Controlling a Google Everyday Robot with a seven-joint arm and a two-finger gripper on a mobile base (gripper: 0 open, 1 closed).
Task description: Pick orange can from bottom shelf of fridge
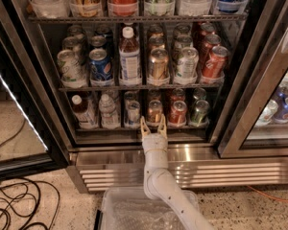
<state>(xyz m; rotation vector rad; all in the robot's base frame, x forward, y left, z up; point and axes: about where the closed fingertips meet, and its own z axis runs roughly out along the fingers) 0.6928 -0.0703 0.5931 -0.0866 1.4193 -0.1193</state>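
Speckled flooring fronts the open fridge (206, 169), where the white arm's gripper (153, 123), fingers spread, hovers at the front edge of the bottom shelf (101, 128). Just beyond it stands the orange can (154, 110), between a silver can (133, 113) left and a red can (177, 113) right.
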